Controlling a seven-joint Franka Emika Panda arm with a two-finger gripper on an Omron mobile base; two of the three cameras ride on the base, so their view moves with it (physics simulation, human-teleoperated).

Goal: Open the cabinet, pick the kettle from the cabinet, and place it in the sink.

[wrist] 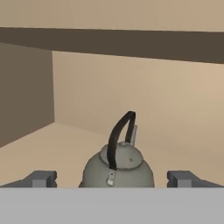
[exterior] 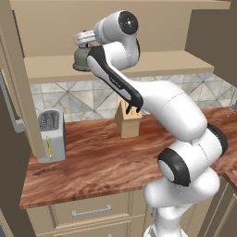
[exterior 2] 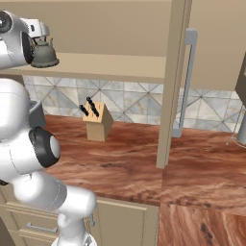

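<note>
White arm (exterior: pixel 152 102) raised high and reaching forward, wrist level, gripper (wrist: pixel 112 179) jaws spread wide

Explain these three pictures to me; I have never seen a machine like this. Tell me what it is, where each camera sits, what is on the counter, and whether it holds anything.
The white jointed thing is a robot arm in a computer-drawn kitchen. Two pictures come from cameras on its base, one behind it to the left, one to the right. The third comes from a camera on its hand, looking along the pincer. The cabinet stands open, and the arm reaches into it. On the cabinet floor sits a grey kettle with a dark arched handle. The pincer is open, one fingertip on each side of the kettle, so nothing is held yet. On the wooden counter stand a knife block and a toaster.
</note>
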